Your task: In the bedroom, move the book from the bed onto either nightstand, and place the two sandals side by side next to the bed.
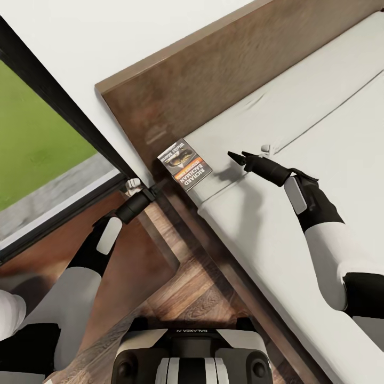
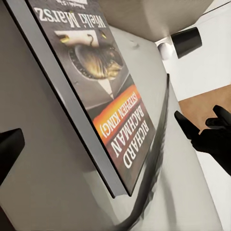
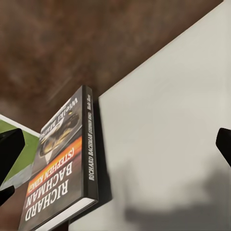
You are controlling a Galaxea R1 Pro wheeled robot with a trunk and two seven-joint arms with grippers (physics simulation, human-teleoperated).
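Book lies at the mattress corner by the headboard; right gripper, jaws spread, hovers beside it, ready to grasp.

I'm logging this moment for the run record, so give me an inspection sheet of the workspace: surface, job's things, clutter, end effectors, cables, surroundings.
Surface: light-grey mattress of the bed, dark-brown headboard along its far side.
Job's things: the book lies cover-up at the mattress corner near the headboard, overhanging the edge.
Clutter: nothing seen.
End effectors: right end effector open over the mattress, pointing at the book, short of it; left end effector beside the bed corner below the book, state unclear.
Cables: nothing seen.
Surroundings: wood-plank floor, white wall, dark-framed glass with grass outside.
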